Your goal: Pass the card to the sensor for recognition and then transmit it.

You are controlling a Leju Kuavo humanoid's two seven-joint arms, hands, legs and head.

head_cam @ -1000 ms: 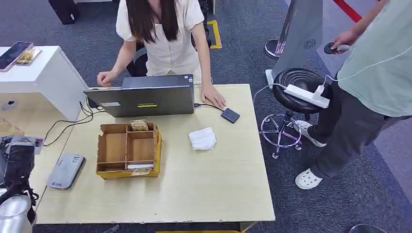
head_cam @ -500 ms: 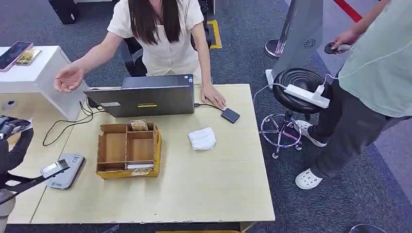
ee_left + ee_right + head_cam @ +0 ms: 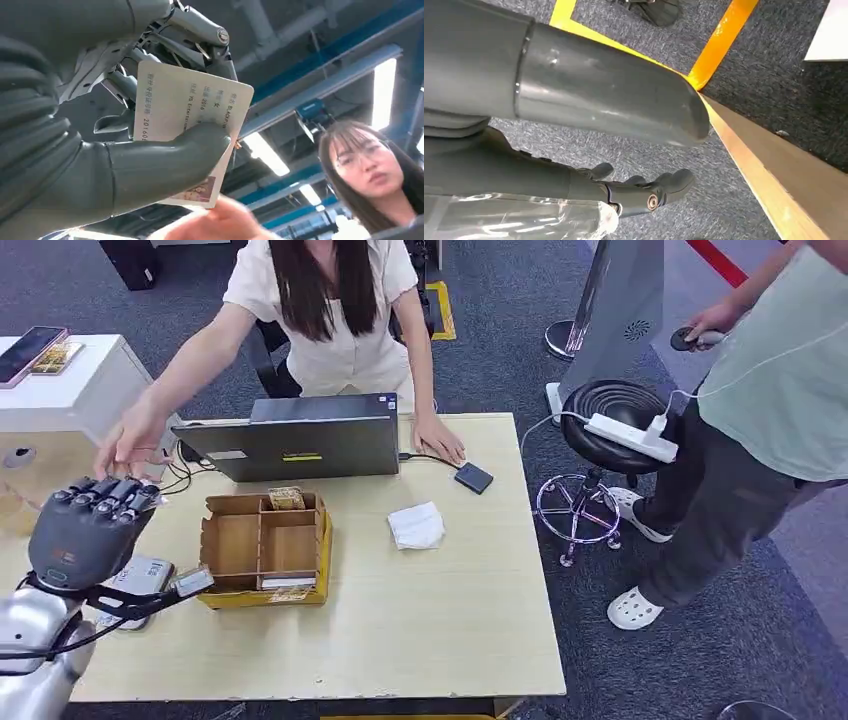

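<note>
White card (image 3: 190, 135) pinched in left hand (image 3: 85, 535) fingers (image 3: 165, 165) — now higher, nearer the person's reaching hand (image 3: 130, 445)

Even, bright overhead light; soft, faint shadows on the table (image 3: 420, 630). In the left wrist view, ceiling light strips (image 3: 387, 92) blow out to white glare. A person's hand (image 3: 220, 225) there is motion-blurred.

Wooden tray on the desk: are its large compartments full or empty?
Mostly empty. The wooden tray shows bare floors in its large compartments; small items sit at the back and front edges.
</note>
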